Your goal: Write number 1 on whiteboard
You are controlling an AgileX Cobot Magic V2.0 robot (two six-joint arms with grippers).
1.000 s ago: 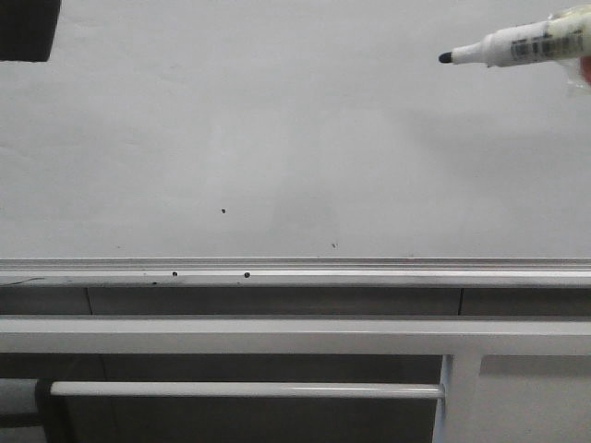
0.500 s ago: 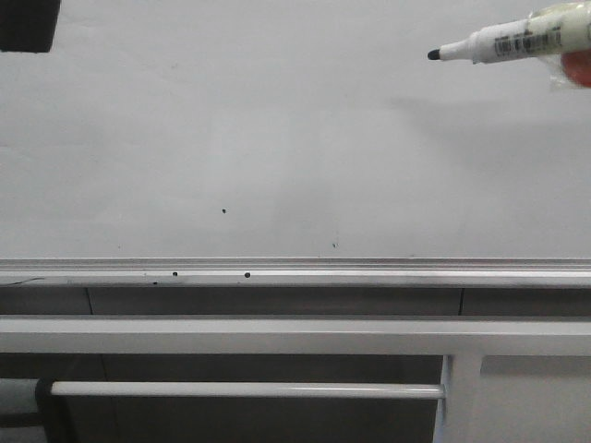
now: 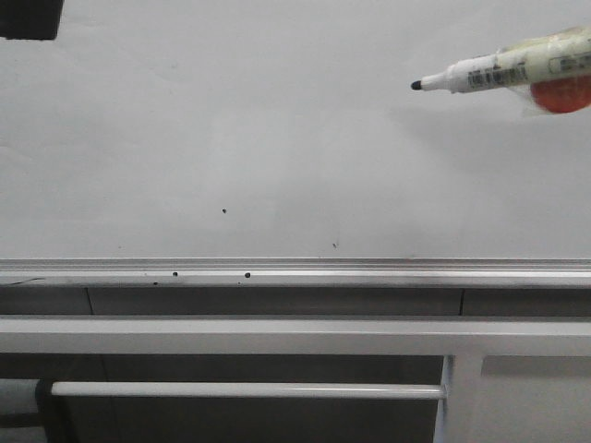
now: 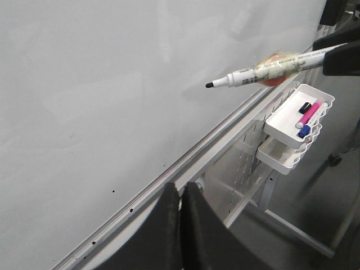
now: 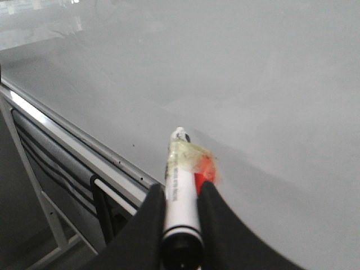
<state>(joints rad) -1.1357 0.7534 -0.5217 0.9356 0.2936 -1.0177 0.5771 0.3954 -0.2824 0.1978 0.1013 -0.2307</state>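
grey metal frame bars, white wire trays, dark floor.

Pale grey-white whiteboard standing upright on a grey metal frame.

The board's surface carries no drawn line, only a few tiny black specks low down. A silver aluminium bottom rail runs along its lower edge, with two small dark dots on it. Beneath, horizontal frame bars and a thin white rod cross the stand. In the left wrist view, two white trays hang from the frame below the rail; the upper one holds a pink and a blue marker.
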